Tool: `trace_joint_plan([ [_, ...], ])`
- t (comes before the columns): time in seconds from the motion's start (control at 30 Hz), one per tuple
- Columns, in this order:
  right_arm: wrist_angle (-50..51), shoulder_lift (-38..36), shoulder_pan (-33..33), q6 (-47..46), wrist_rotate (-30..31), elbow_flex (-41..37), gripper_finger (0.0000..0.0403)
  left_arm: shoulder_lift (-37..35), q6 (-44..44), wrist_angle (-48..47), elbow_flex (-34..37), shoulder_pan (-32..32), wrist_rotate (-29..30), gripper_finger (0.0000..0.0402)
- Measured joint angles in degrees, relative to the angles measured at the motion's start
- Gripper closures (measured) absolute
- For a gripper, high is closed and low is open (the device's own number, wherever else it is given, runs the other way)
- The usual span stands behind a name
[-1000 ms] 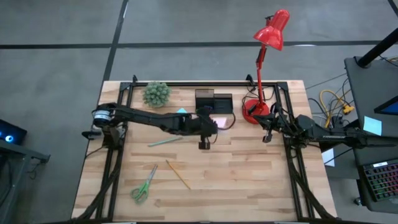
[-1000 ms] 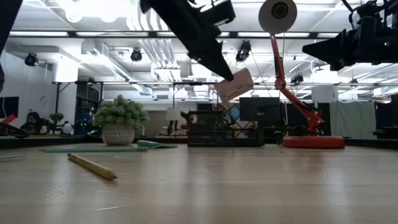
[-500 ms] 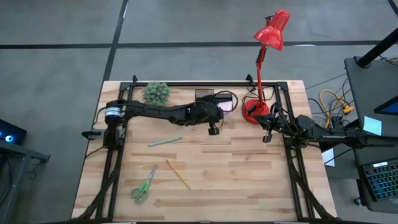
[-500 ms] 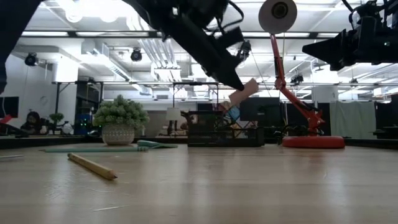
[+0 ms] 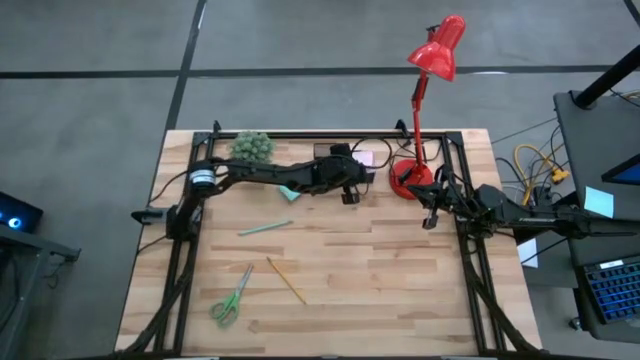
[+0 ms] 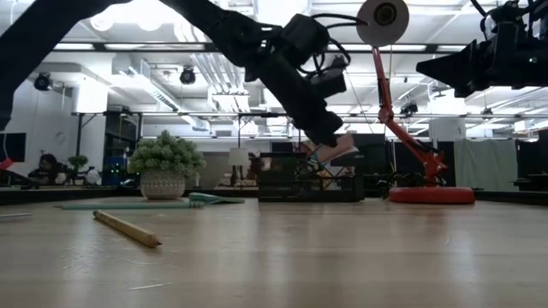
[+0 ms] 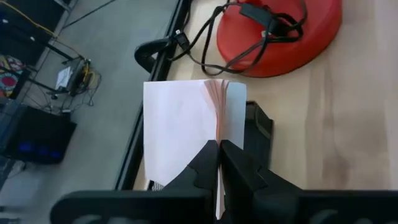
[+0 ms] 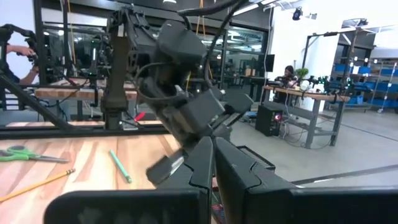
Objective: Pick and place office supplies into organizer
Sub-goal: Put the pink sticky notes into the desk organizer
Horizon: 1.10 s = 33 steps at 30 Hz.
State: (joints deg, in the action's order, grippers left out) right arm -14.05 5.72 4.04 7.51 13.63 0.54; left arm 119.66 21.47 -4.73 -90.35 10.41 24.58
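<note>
1. Sticky notes, the pink pad (image 7: 186,124), sat clamped edge-on between the fingers of the left claw (image 7: 219,152), raised above the black organizer (image 5: 336,153) at the bench's (image 5: 400,270) far edge, near the red lamp base (image 7: 280,31).
2. A second earlier the pad hung over mid-bench; the arm had since carried it back over the organizer, so lowering and release looked next.
3. Teal pen (image 5: 265,228), yellow pencil (image 5: 287,281) and green scissors (image 5: 231,299) lay unpicked on the bench.
4. Right claw (image 5: 428,222), fingers together and empty, waited beside the lamp.
5. No readable writing or brand showed anywhere.
</note>
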Motion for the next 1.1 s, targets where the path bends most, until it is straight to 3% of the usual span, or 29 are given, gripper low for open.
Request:
trace_joint_plan([
  [1.1, -4.69, 0.0, 0.01, 1.55, 0.0, 0.0, 0.0394, 6.36, -0.16, -1.77, -2.73, 1.27, 2.97, 0.0402],
])
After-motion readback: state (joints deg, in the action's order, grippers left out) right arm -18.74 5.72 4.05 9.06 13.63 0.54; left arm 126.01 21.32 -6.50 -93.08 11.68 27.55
